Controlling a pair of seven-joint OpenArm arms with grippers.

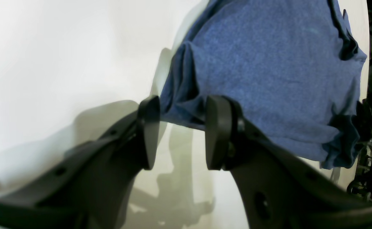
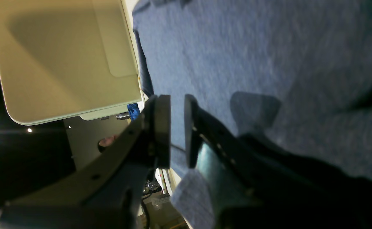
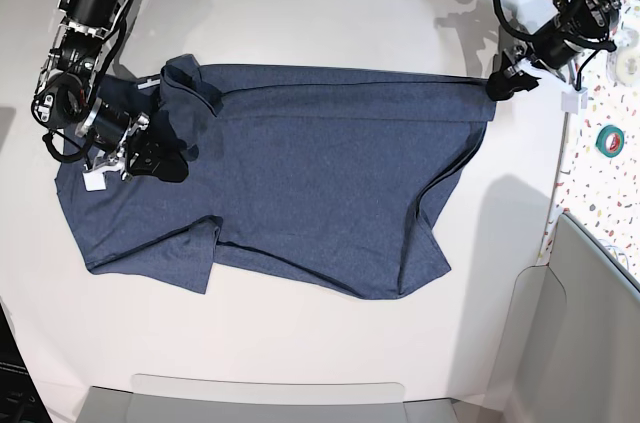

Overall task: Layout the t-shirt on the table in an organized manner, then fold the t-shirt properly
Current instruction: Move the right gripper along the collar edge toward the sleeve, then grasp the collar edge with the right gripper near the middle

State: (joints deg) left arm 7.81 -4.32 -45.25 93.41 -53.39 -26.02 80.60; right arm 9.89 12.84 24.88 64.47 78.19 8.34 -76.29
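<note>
While blur hides right pincer [image 2: 176, 133] grip, t-shirt [image 3: 300, 173] lettering unseen.

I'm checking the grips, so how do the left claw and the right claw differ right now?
The left claw sits at the t-shirt's far corner with its jaws partly open; the right claw is over the collar end, jaws nearly closed with cloth below them. Both are black and hover above the shirt.

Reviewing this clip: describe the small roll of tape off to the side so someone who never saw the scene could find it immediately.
Start from the big white table with the dark blue t-shirt spread across it, then look past its right edge to the narrow white strip speckled with coloured flecks. The roll of tape lies there, a small teal-green ring with a white centre, the only ring-shaped thing on that strip.
</note>
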